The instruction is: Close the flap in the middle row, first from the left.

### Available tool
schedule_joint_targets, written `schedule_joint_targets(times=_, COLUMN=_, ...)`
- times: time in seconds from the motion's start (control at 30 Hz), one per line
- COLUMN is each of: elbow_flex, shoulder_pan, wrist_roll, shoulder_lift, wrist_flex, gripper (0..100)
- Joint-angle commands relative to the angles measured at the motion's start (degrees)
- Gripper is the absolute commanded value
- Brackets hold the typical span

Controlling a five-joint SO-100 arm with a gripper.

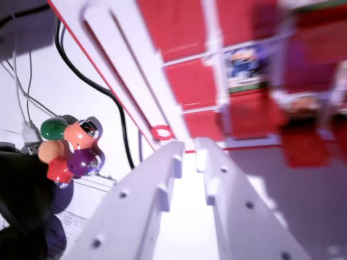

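Observation:
A white-framed board (135,70) with red flaps fills the top of the wrist view, tilted and blurred. One cell shows a blue picture (246,65); below it and toward the wrist view's right, red flaps (303,135) appear to stand up from the board, too blurred to tell which row they belong to. My gripper (190,147) comes up from the bottom edge, its two white fingers (157,189) slightly apart with nothing between them. Their tips sit just short of the board's lower edge, beside a small red ring (161,131).
A cluster of coloured balls (68,149) in green, orange, red and purple lies at the wrist view's left. A black cable (108,92) and thin white wires (21,103) run along the board's left side. Printed paper (76,216) lies below.

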Motion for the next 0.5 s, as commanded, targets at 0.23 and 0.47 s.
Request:
schedule_joint_targets(times=0.23, elbow_flex=22.59, shoulder_pan=2.2, wrist_roll=-9.49, shoulder_lift=33.49, wrist_flex=-6.59, gripper=2)
schedule_joint_targets(times=0.47, elbow_flex=37.62, shoulder_pan=3.87, wrist_roll=-15.38, shoulder_lift=48.16, wrist_flex=-9.84, gripper=2)
